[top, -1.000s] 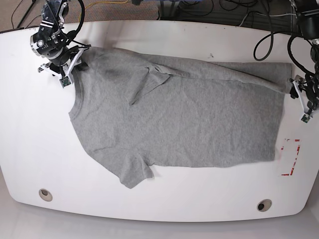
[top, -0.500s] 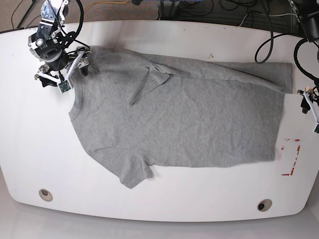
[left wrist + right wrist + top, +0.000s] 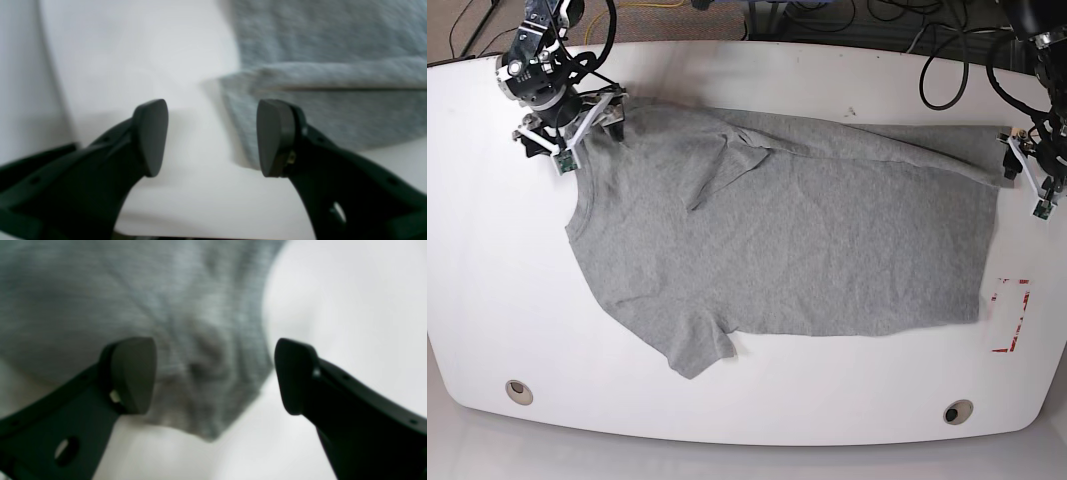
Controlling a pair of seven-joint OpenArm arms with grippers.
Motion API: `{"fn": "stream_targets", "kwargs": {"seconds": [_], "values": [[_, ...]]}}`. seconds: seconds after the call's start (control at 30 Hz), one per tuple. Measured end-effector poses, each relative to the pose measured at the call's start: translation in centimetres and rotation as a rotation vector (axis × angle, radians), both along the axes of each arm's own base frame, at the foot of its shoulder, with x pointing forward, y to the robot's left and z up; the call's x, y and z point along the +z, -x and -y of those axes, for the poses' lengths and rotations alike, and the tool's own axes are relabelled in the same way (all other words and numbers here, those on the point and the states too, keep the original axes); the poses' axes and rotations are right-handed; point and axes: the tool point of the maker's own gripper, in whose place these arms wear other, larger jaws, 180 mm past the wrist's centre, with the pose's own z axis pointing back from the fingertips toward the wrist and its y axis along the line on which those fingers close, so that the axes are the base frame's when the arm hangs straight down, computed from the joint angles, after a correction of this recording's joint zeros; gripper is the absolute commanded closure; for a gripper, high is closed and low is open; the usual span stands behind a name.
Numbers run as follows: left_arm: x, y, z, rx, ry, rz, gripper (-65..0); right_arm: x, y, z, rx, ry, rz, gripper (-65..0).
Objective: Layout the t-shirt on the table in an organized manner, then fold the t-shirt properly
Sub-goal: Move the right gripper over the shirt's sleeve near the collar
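t-shirt (image 3: 787, 230): spread mid-frame on the table (image 3: 487, 300), long axis left-right | right gripper (image 3: 577, 125): upper left at collar corner, jaws apart, empty | left gripper (image 3: 1025, 172): right edge at hem corner, jaws apart, empty | you reach each end with its nearer arm.

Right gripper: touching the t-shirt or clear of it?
Cannot tell. In the right wrist view the right gripper has its jaws wide open over the t-shirt collar edge with nothing pinched, but the blurred frame shows neither contact nor a gap.
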Motion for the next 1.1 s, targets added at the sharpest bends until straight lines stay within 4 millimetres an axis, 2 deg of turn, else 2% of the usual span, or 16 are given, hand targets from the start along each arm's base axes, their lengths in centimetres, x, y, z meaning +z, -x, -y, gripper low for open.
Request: {"fn": "stream_targets", "kwargs": {"seconds": [0.13,0.3,0.4,0.5,0.7,0.9,1.1], "values": [[-0.8,1.1,0.1,0.025,0.019,-0.014,-39.2,-0.3,-0.2,-1.9,0.044,-0.037,-0.006,-52.5],[-1.2,1.8,0.0,0.034,0.022,-0.019,-39.2,0.3,-1.9,-5.2,0.132,-0.083,0.03,-52.5],[-1.1,1.6,0.1,0.032,0.025,-0.011,-39.2,0.6,-3.2,-6.5,0.163,-0.11,0.056,-52.5],[-1.0,1.5,0.1,0.031,0.026,-0.006,-39.2,1.0,-4.5,-6.9,0.169,-0.118,0.078,-52.5],[-1.0,1.6,0.1,0.03,0.026,-0.007,-39.2,0.1,-6.7,-7.9,0.213,-0.12,0.045,-52.5],[-1.0,1.6,-0.1,0.031,0.02,-0.009,-39.2,0.4,-9.3,-8.5,0.214,-0.144,0.06,-52.5],[-1.0,1.5,-0.1,0.03,0.022,-0.009,-39.2,-0.5,-10.0,-8.9,0.223,-0.151,0.021,-52.5]]}}
